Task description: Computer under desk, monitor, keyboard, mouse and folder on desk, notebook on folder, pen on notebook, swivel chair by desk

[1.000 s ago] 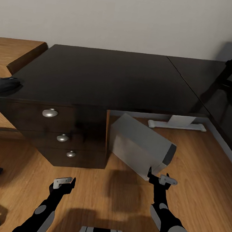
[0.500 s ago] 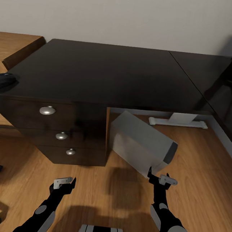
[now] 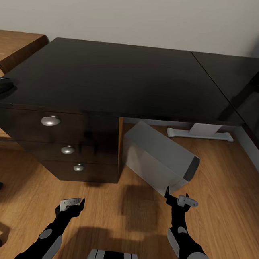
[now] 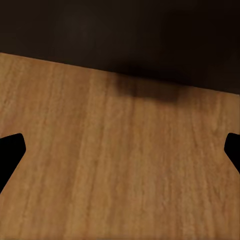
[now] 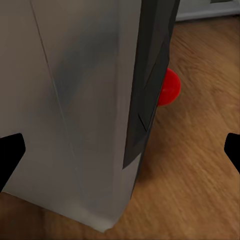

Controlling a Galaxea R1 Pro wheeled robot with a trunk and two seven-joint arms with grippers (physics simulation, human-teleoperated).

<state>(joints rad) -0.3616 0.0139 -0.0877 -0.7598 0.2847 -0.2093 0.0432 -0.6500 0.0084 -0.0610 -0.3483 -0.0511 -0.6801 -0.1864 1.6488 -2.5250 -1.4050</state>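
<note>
Light wood floor filling most of the frame with grain running lengthwise, dark front of the counter rising at its far edge, soft shadow lying along that edge, two black fingertips of the left pincer sitting spread wide at opposite sides

Soft, even simulator light falls from overhead, leaving blurred arm shadows on the floor between the two arms. The glossy black table carries faint reflections without hard glare. Wrist views look soft, and the computer is slightly blurred.
</note>
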